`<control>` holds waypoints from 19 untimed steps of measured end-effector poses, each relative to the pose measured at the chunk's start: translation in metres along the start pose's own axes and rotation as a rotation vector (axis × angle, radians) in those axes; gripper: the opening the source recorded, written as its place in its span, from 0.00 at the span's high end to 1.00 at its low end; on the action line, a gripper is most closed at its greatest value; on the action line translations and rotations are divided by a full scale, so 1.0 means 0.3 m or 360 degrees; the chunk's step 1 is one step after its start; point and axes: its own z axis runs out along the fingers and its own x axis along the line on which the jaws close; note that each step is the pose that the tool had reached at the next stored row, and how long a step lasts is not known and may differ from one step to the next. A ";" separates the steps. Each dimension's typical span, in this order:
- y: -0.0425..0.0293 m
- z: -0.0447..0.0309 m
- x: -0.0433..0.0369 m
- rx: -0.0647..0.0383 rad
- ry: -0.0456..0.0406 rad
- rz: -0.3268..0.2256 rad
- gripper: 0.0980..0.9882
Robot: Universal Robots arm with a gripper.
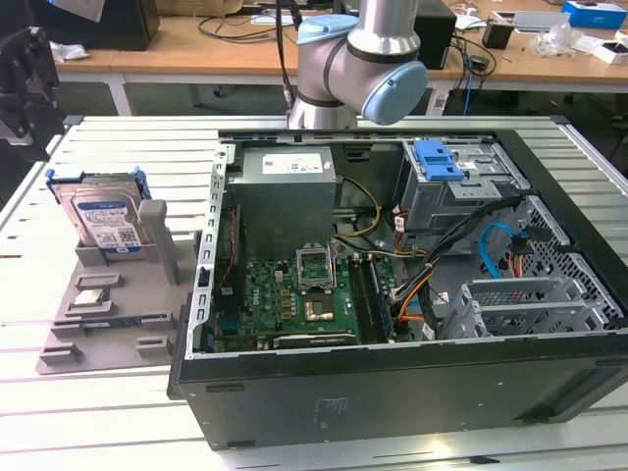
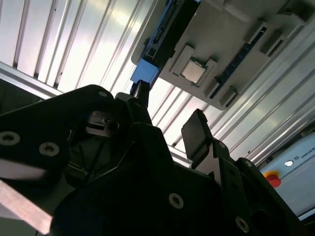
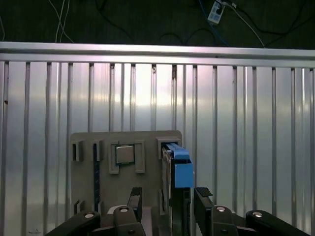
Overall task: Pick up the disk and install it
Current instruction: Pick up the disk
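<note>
The disk (image 1: 106, 218), silver with a white-and-blue label and a blue rail, stands on edge in a grey holder (image 1: 108, 294) on the exterior view's left. In the first wrist view I look down on the disk's blue-railed edge (image 3: 179, 172) in the holder (image 3: 123, 142). My gripper (image 3: 168, 199) is open above it, one black finger (image 3: 136, 196) on each side, clear of the disk. In the second wrist view the open gripper (image 2: 167, 115) hangs over the disk's blue edge (image 2: 146, 69) and the holder (image 2: 231, 44).
An open computer case (image 1: 392, 383) lies on the ribbed metal table (image 1: 118, 147), to the exterior view's right of the holder. Inside are a drive cage with a blue bracket (image 1: 437, 159), a grey power supply (image 1: 285, 186) and a green motherboard (image 1: 294, 294). The arm's base (image 1: 353, 59) stands behind.
</note>
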 end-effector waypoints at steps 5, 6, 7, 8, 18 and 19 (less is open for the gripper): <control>-0.009 0.008 -0.001 0.0000 0.0001 -0.0021 0.50; -0.010 0.009 -0.001 0.0000 0.0001 -0.0024 0.50; -0.011 0.011 -0.001 0.0000 0.0001 -0.0026 0.50; -0.012 0.014 -0.001 0.0000 0.0001 -0.0027 0.50; -0.019 0.095 -0.010 -0.0002 0.0004 -0.0061 0.50; -0.019 0.102 -0.016 -0.0001 0.0004 -0.0065 0.50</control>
